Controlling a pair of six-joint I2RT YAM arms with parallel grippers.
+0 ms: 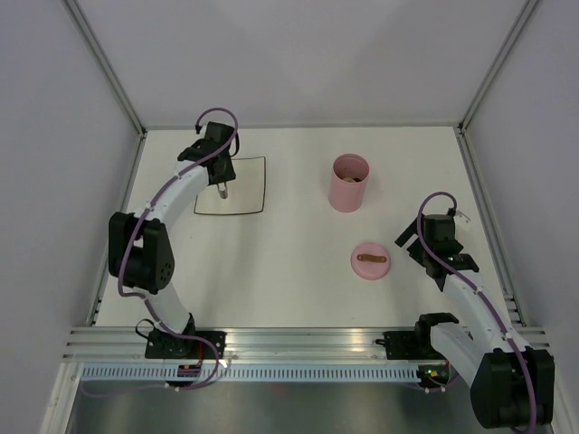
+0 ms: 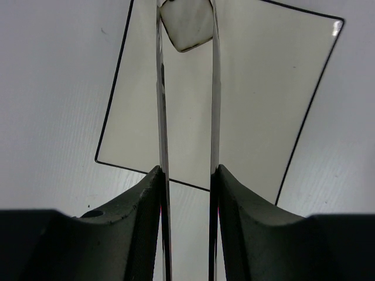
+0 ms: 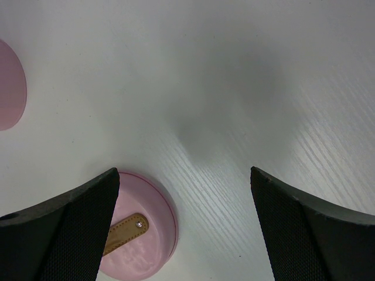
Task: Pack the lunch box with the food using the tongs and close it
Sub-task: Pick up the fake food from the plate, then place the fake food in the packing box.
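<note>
On the white bench [image 1: 298, 271], far left, a black-rimmed plate [image 1: 249, 185]; right of centre, the pink lunch box [image 1: 349, 182], upright and uncovered; nearer, its lid [image 1: 370, 261] lying flat, near the wide-open, empty right pincer [image 3: 184, 171]. Tongs [image 2: 161, 117], thin, likely springy and slick, clamped in the left pincer [image 2: 187, 175], tips gripping one dark-edged food cube [image 2: 186, 23] above the plate. Probably light and soft: squeeze gently across flat faces.

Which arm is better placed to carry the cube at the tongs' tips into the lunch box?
Left: the left gripper holds the tongs, whose tips grip the cube. The right gripper is open by the lid.
</note>
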